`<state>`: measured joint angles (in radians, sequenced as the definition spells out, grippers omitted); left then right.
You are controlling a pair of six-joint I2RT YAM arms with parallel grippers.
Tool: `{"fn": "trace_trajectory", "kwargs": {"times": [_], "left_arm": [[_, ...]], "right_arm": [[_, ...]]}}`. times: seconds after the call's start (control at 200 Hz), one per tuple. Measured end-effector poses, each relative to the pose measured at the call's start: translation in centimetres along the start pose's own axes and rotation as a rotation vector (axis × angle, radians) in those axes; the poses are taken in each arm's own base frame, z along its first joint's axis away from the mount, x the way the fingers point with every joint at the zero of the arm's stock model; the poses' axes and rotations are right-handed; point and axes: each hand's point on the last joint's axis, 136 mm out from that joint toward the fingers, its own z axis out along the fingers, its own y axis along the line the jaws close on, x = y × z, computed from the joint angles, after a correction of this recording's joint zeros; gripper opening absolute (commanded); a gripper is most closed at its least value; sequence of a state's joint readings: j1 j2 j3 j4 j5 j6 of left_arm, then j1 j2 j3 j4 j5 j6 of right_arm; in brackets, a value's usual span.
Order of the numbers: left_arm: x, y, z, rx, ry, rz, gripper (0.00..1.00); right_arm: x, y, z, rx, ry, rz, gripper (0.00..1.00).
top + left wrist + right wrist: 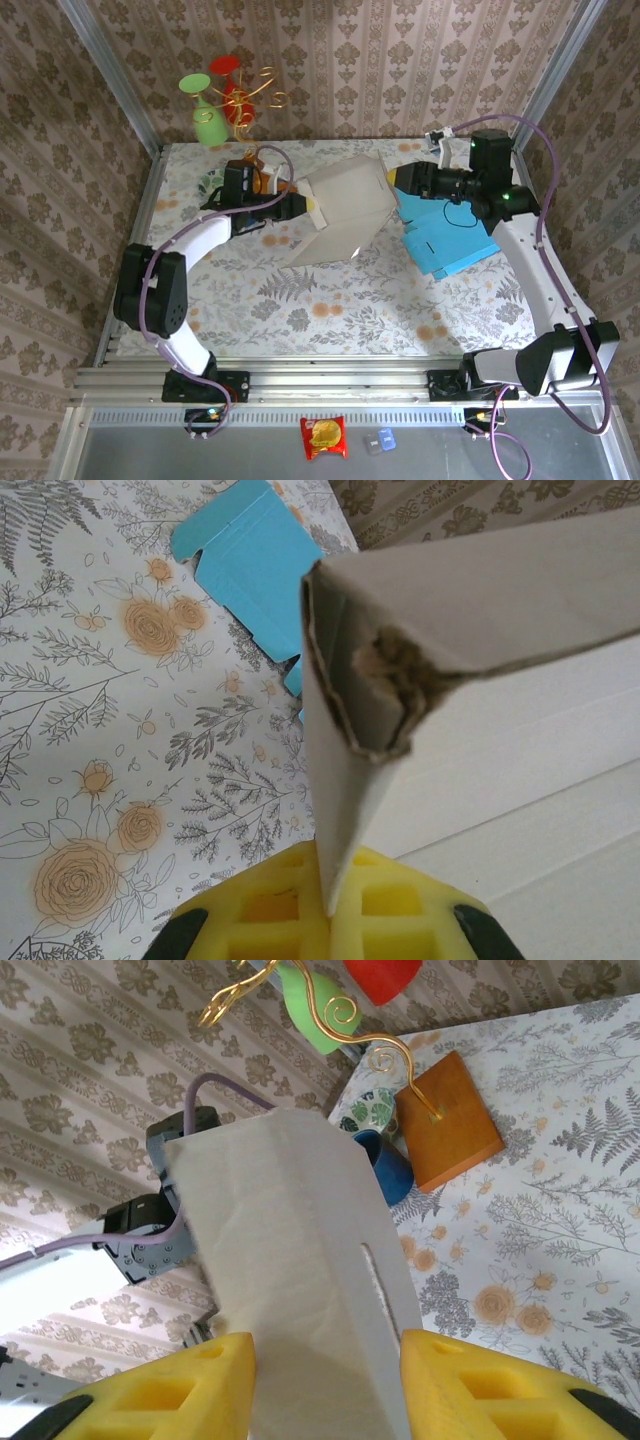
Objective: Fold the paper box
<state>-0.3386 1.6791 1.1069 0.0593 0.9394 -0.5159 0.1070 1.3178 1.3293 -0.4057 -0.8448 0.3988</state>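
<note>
We hold the white paper box [340,215] over the counter [300,300], at the centre of the frame. The left gripper [313,208] has its jaws pinched tight on one cardboard edge. The right gripper [393,178] has its jaws half closed at the opposite side of the box, not yet gripping it. To fold well, we should keep the pinch firm and push slowly along the crease. The inside of the box is hidden.

On my bench [300,300], far left, stands a wire ornament [243,100] on a wooden base [450,1120], a blue cup [392,1172] just beside it. A flat blue carton [455,245] lies right.
</note>
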Motion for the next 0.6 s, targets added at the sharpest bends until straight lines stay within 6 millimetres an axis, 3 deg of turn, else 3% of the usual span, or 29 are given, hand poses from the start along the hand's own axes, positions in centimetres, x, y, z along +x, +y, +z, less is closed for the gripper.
{"fn": "trace_trajectory", "kwargs": {"times": [0.31,0.595], "left_arm": [[0.5,0.5,0.1,-0.010,0.018,-0.020,0.00],[0.5,0.5,0.1,-0.010,0.018,-0.014,0.00]], "right_arm": [[0.8,-0.1,1.5,0.071,0.061,-0.076,0.43],[0.7,-1.2,1.3,0.177,0.071,-0.144,0.36]]}}
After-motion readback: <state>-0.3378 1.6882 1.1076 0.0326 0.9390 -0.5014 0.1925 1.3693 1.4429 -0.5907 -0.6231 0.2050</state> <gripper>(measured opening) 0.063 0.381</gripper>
